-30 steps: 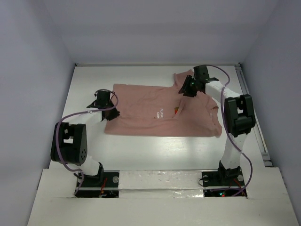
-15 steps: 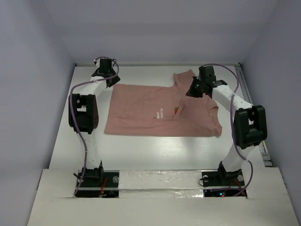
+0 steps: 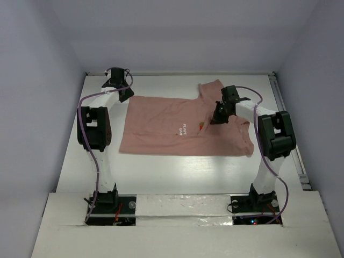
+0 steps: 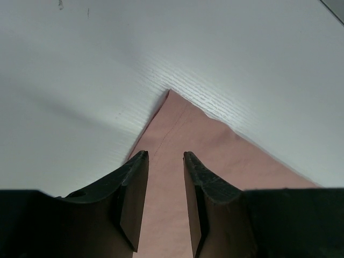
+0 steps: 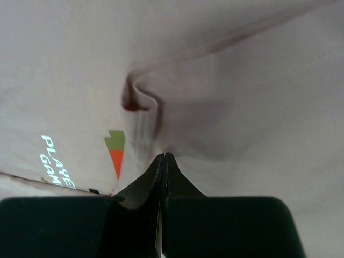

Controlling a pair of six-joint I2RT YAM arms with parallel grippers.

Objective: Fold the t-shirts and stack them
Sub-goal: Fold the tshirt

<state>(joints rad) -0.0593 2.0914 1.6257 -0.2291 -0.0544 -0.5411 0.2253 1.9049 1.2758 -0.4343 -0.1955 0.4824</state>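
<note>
Top external view: pale grey walls (image 3: 43, 80) close in the white table (image 3: 161, 166) on three sides, and my two bases sit on a white platform (image 3: 183, 207) along the bottom edge of the frame. The salmon-pink t-shirt (image 3: 161, 123) lies spread flat across the middle of the table. It is unfolded, with one sleeve poking toward the upper middle and a small print (image 3: 183, 130) near its centre. Purple cables (image 3: 88, 102) loop along both my arms. My left gripper (image 3: 124, 94) hangs at the shirt's upper-left corner. The wrist camera shows its fingers a narrow gap apart, gripping nothing, with the pointed pink corner just ahead on bare table. My right gripper (image 3: 216, 116) is down on the cloth right of the print, beside a puckered fold. Its fingers are pressed tip to tip, and I cannot tell whether fabric is pinched between them.
</note>
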